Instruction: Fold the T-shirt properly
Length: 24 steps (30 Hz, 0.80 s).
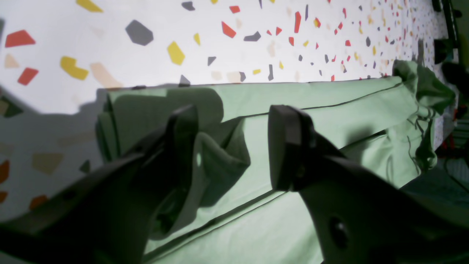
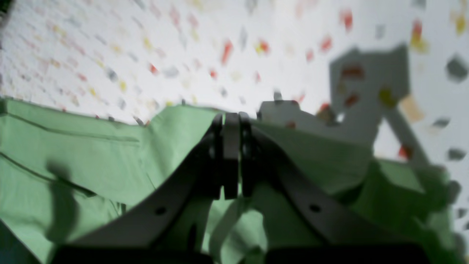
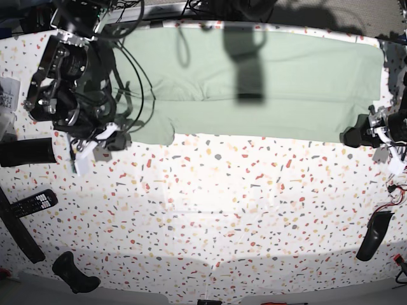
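T-shirt (image 3: 267, 89): pale sage-green cloth, folded into a long band lying across the far part of the table (image 3: 210, 210), whose white cover carries red, yellow and grey flecks. Right hand (image 2: 231, 157): at the T-shirt's left end in the base view, on a black arm draped in cables; the right wrist view shows its two dark fingers (image 2: 216, 161) pressed together, fully closed, with green cloth bunched around and beneath them, though the blur there leaves it unclear whether a fold is pinched between them. Left hand (image 1: 234, 146): at the T-shirt's opposite end, low over the cloth near its near edge; the left wrist view shows its two black fingers (image 1: 289, 146) standing apart, open, with a raised crease of the T-shirt between them and lying against the left one, the other clear of it. Writing and labels: none readable on the T-shirt in any view; only dark seam lines run along the band. View differences: the base view alone shows the whole band and the shadows falling across it; the left wrist view shows the crumpled far end of the T-shirt; the right wrist view alone shows the closed fingers up close.
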{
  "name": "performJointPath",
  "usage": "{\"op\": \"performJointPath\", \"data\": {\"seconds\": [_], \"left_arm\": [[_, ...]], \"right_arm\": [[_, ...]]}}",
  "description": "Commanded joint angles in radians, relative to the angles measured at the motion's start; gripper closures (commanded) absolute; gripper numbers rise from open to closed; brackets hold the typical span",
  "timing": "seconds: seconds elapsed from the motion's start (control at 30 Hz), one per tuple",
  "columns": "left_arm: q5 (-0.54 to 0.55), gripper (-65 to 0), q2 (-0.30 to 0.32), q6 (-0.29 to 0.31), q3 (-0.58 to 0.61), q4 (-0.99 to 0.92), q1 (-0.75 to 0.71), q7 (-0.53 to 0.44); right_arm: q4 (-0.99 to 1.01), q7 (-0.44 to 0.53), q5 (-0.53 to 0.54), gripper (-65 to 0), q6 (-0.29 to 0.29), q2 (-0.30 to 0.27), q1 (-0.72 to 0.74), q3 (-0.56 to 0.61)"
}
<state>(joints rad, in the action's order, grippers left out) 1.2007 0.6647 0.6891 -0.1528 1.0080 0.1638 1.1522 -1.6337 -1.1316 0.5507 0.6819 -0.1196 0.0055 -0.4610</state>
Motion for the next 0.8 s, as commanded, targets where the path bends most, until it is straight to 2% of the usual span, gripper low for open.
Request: {"op": "performJointPath", "data": {"seconds": [0.0,0.23,0.37,0.4,0.47,0.5,0.53,0.63,0.67,0.7,0.77], "left_arm": [[0.020,-28.4,0.026,0.009,-0.010,0.016,0.022,-0.005],[0.021,-28.4,0.026,0.009,-0.010,0.016,0.022,-0.003],[0.021,-28.4,0.026,0.009,-0.010,0.016,0.022,-0.001],[0.021,-28.4,0.026,0.009,-0.010,0.016,0.022,-0.001],[0.021,-28.4,0.026,0.009,-0.010,0.016,0.022,-0.001],[0.021,-28.4,0.026,0.009,-0.010,0.016,0.022,-0.001],[0.021,-28.4,0.026,0.009,-0.010,0.016,0.022,-0.001],[0.021,-28.4,0.026,0.009,-0.010,0.016,0.022,-0.001],[0.021,-28.4,0.026,0.009,-0.010,0.016,0.022,-0.001],[0.021,-28.4,0.026,0.009,-0.010,0.016,0.022,-0.001],[0.024,-28.4,0.026,0.009,-0.010,0.016,0.022,-0.001]], "right_arm": [[-0.034,0.014,0.014,0.0,0.016,-0.011,-0.003,-0.003],[-0.172,0.016,0.060,0.0,0.016,-0.011,-0.144,-0.005],[-0.213,0.016,0.055,0.0,0.016,-0.027,-0.142,-0.031],[-0.213,0.016,0.053,-3.2,0.016,-0.030,-0.130,-0.043],[-0.212,0.030,0.009,-16.4,0.016,-0.030,-0.101,-0.070],[-0.212,0.051,-0.014,-20.3,0.016,-0.034,-0.093,-0.082],[-0.212,0.069,-0.029,-22.3,0.016,-0.043,-0.089,-0.090],[-0.207,0.076,-0.063,-22.6,0.016,-0.092,-0.086,-0.092],[-0.200,0.076,-0.080,-22.6,0.003,-0.104,-0.086,-0.092],[-0.192,0.077,-0.098,-22.6,-0.049,-0.108,-0.086,-0.095],[-0.169,0.099,-0.139,-22.6,-0.215,-0.094,-0.085,-0.116]]}}
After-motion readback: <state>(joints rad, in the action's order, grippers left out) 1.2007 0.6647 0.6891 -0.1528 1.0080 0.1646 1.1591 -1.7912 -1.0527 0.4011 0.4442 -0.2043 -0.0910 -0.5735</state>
